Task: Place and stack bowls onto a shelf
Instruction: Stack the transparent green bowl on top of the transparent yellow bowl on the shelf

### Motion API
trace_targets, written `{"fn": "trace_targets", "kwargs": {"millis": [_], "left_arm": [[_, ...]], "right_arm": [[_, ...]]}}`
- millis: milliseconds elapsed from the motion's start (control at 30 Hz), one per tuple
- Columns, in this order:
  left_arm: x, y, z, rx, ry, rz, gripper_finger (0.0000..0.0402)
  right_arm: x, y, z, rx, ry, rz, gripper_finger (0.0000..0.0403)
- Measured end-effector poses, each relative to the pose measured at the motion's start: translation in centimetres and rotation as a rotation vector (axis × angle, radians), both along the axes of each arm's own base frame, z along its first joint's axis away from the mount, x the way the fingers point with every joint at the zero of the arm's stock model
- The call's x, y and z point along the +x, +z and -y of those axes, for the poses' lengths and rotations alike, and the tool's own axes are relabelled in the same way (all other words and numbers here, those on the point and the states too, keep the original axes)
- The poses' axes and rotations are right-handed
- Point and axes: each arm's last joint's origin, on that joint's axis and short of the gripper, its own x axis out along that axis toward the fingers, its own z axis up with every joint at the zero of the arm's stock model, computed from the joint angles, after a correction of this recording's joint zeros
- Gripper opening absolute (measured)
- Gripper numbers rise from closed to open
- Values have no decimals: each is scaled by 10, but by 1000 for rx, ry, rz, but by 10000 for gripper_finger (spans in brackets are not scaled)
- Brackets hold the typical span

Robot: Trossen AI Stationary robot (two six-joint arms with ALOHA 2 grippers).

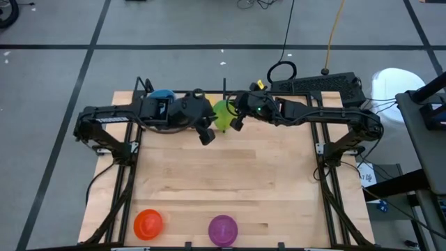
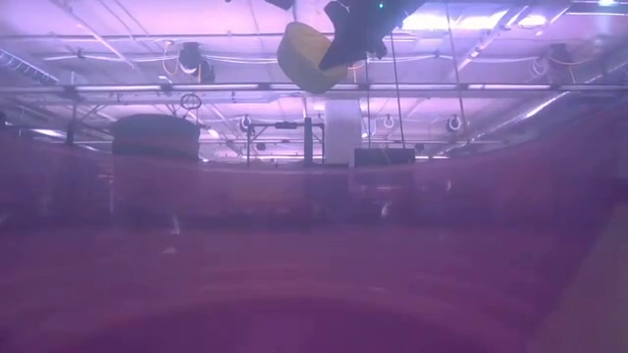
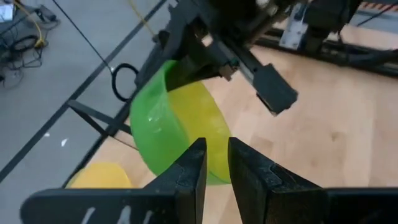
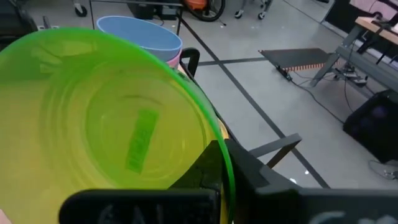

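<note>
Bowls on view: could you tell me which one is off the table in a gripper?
The green plastic bowl, held aloft by the right gripper; orange and purple sit on the tabletop.

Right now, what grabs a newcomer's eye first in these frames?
The green bowl stands out first: the right pincer holds it by its rim, lifted and tilted, over the table's far edge by the shelf. The left pincer hangs beside it, empty, fingers nearly closed. Next, the orange bowl and purple bowl sit alone at the near edge of the table.
</note>
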Motion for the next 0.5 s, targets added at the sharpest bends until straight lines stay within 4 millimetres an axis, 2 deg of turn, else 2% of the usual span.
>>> {"fn": "trace_targets", "kwargs": {"millis": [333,500], "left_arm": [[24,-26,1,37,27,-98,72],[27,-28,5,138,37,-122,72]], "right_arm": [[0,0,0,-20,8,-5,0],[0,0,0,-21,1,-12,0]]}}
